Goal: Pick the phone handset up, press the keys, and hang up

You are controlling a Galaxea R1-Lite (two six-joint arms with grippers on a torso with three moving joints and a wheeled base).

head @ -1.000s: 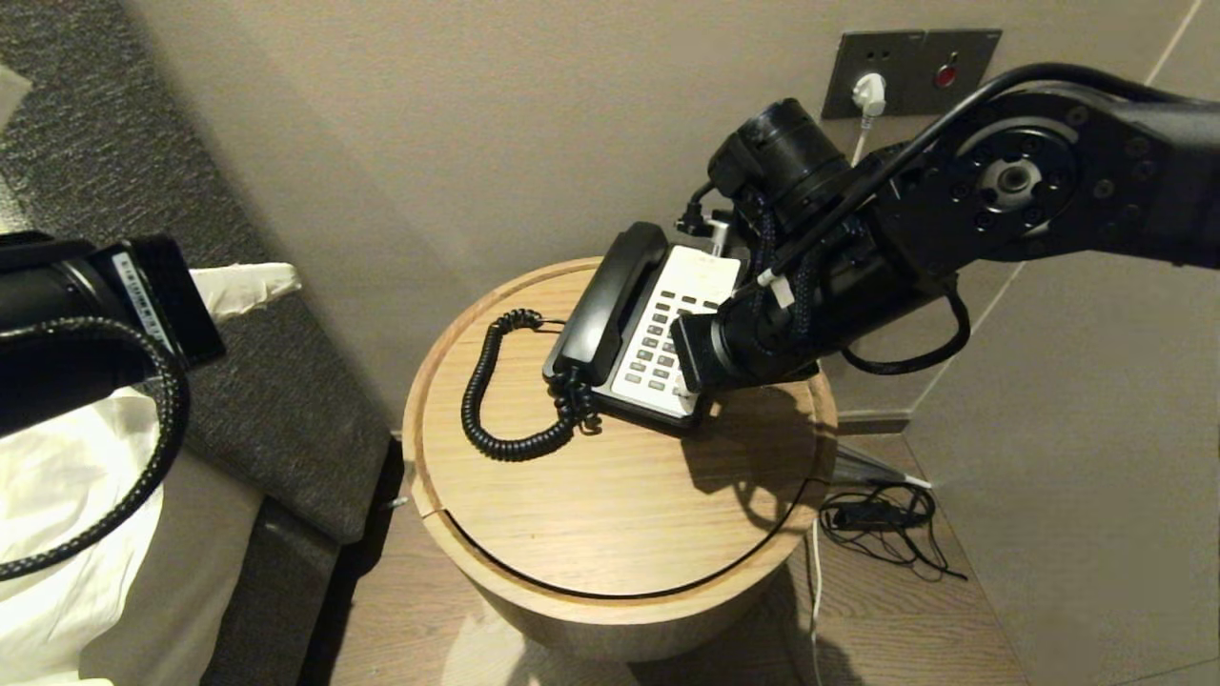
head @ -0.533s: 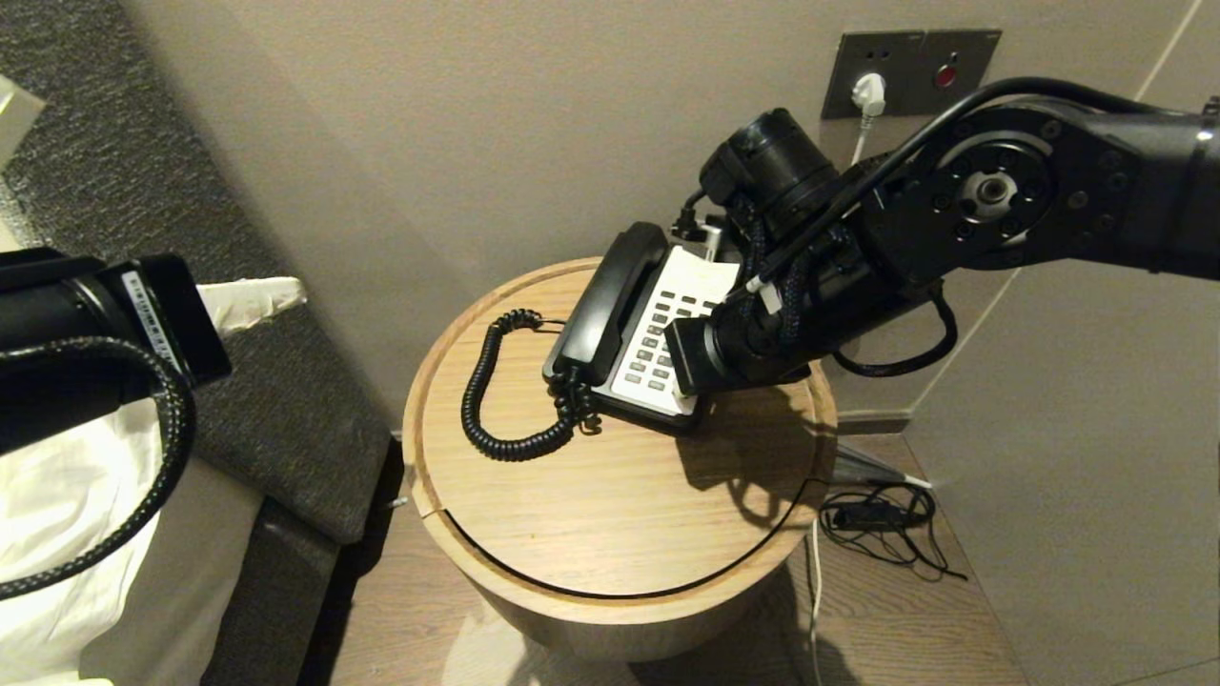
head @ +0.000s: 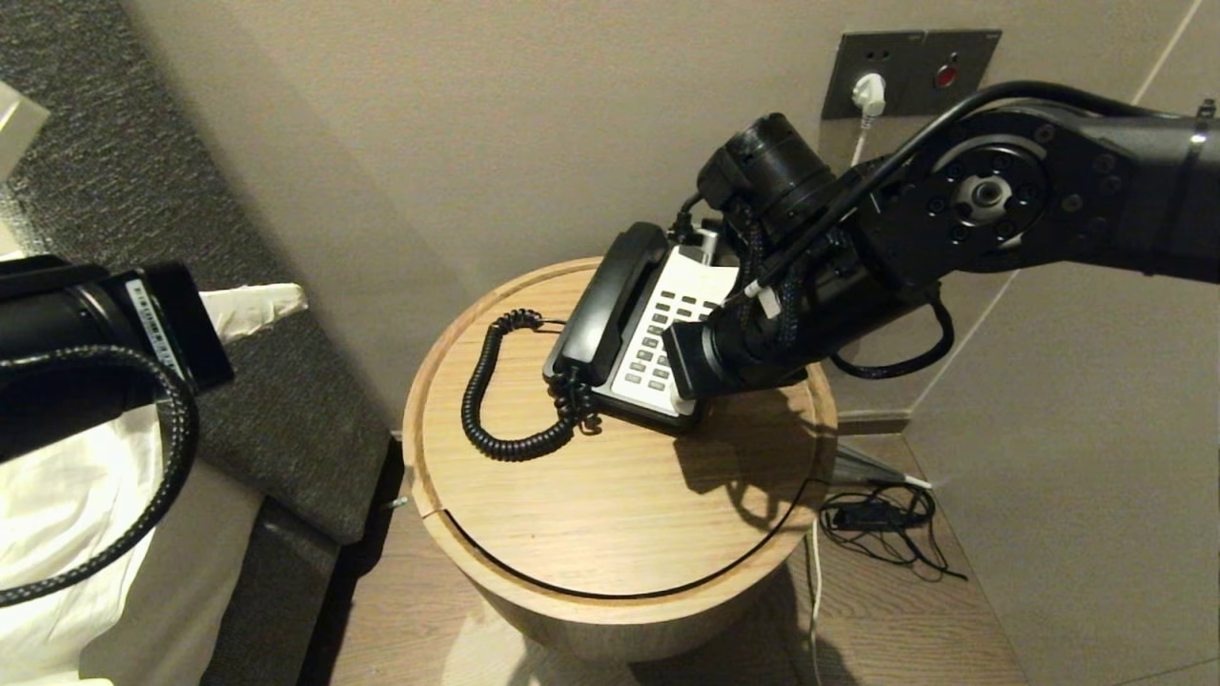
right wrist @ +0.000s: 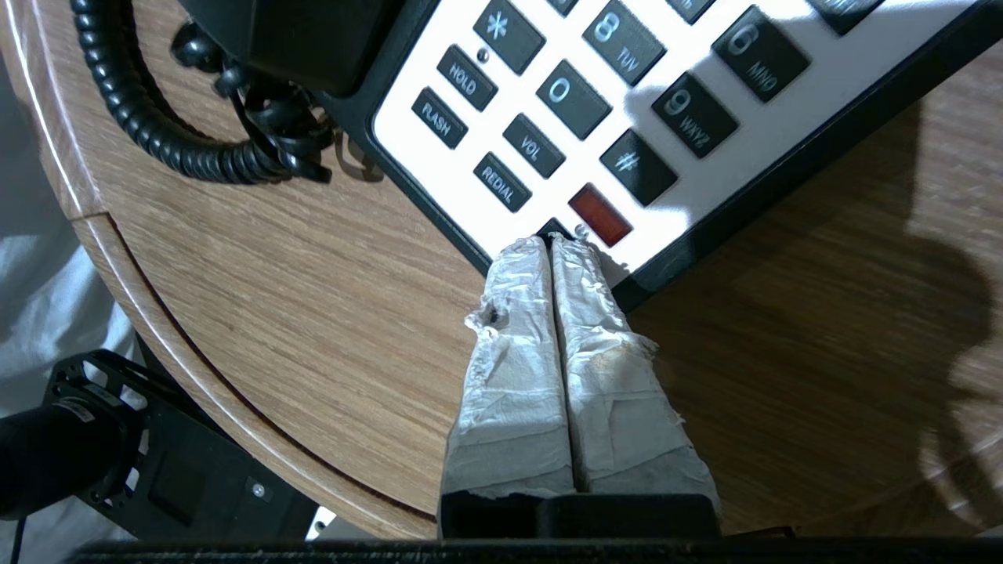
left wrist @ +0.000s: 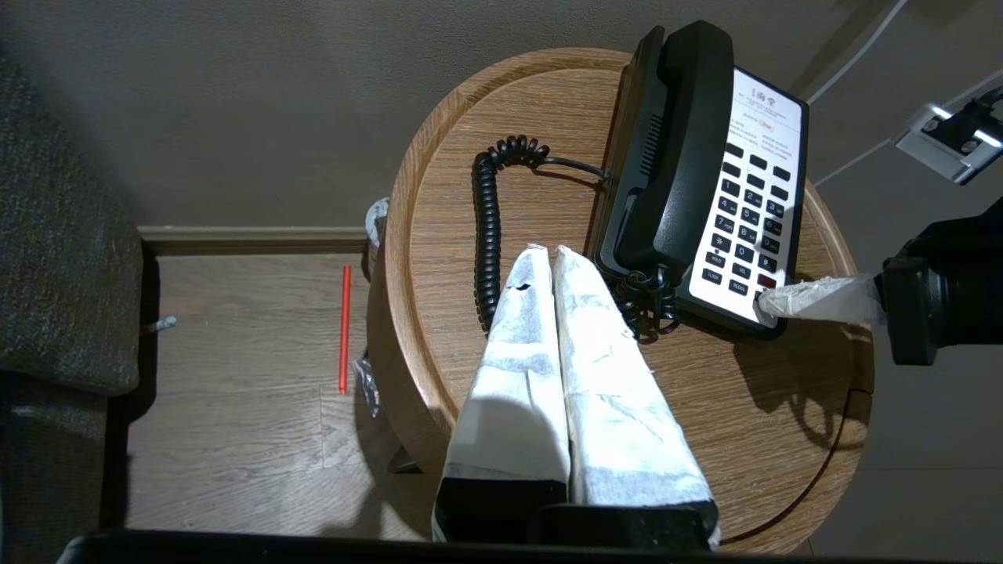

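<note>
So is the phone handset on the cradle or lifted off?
On the cradle: the handset lies flat along the phone base, ungripped.

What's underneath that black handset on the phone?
The handset lies in its cradle on the phone base, on the round table. The cradle beneath is covered; only the coiled cord emerges at its lower end.

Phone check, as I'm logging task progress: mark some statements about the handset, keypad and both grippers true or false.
1. The handset lies in its cradle on the phone. True.
2. The right gripper has its tips at the keypad's near edge, beside the red key. True.
3. The right gripper is wide open. False: its fingers are shut together.
4. The left gripper holds the handset. False: it is shut on nothing, apart from the phone.
5. The coiled cord hangs off the table. False: it lies on the tabletop.
</note>
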